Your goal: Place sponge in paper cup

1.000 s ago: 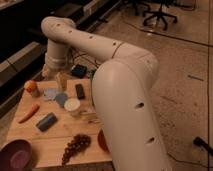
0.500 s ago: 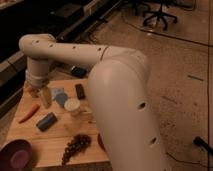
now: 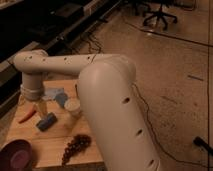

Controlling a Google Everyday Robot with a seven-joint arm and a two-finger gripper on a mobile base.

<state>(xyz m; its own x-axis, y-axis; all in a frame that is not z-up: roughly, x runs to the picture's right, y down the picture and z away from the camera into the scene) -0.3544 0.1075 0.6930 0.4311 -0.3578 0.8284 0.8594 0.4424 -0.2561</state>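
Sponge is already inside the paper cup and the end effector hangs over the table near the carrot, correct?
No. The camera view shows the blue sponge lying on the table, outside the paper cup and to its left in the picture. The end effector does hang over the table near the carrot.

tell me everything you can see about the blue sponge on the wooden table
The blue oblong sponge looks like a soft, dark blue block. It lies flat and slightly askew on the light wooden table, outside the white paper cup, which stands to its upper right. An orange carrot-like item lies on its other side. The gripper hangs above its far end; whether they touch cannot be told.
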